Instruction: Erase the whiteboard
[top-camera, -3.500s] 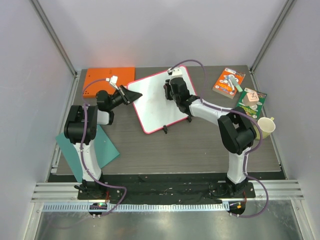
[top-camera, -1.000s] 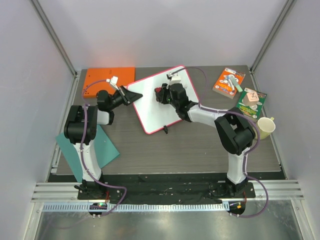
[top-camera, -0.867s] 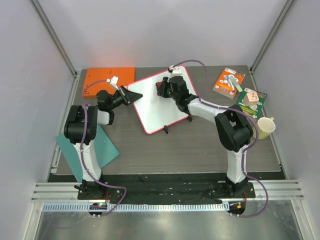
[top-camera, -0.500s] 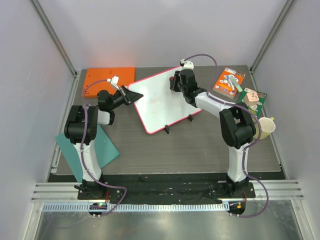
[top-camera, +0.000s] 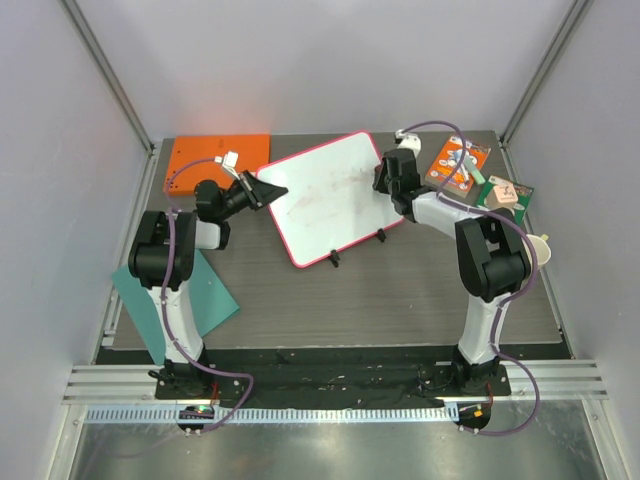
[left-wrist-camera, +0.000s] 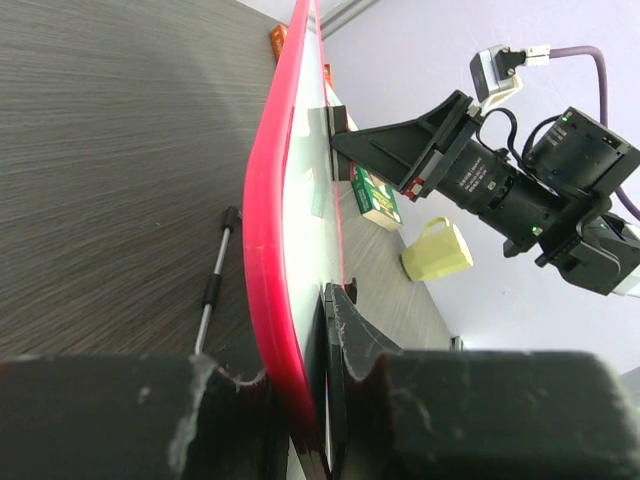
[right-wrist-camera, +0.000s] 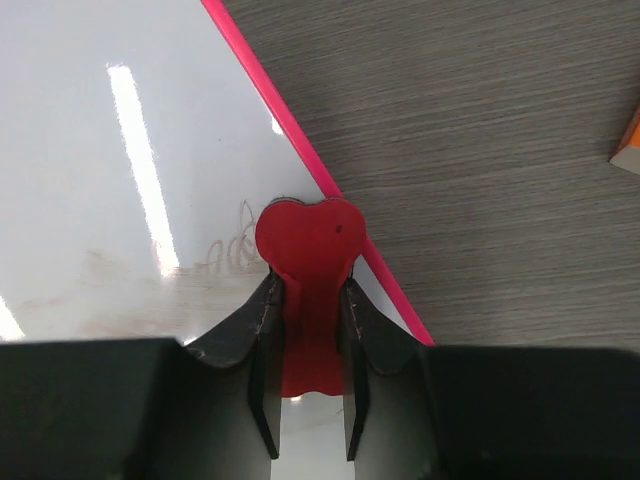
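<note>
The whiteboard (top-camera: 320, 200), white with a pink-red rim, lies tilted on the dark table, with faint smears across its middle. My left gripper (top-camera: 268, 190) is shut on its left corner; the left wrist view shows the rim (left-wrist-camera: 262, 220) pinched between the jaws of that gripper (left-wrist-camera: 300, 400). My right gripper (top-camera: 385, 182) is at the board's right edge, shut on a red heart-shaped eraser (right-wrist-camera: 310, 250). The eraser rests on the board (right-wrist-camera: 120, 150) beside the rim, next to faint looping handwriting (right-wrist-camera: 225, 252).
An orange board (top-camera: 215, 155) lies at the back left and a teal sheet (top-camera: 205, 300) under the left arm. An orange package (top-camera: 457, 165), a green box (top-camera: 503, 200) and a yellow mug (top-camera: 535, 252) sit to the right. Thin black-tipped legs (top-camera: 335, 260) stick out under the whiteboard's near edge.
My right gripper has swept the eraser from the middle of the whiteboard across to its right edge. The left gripper has kept its hold and not moved.
</note>
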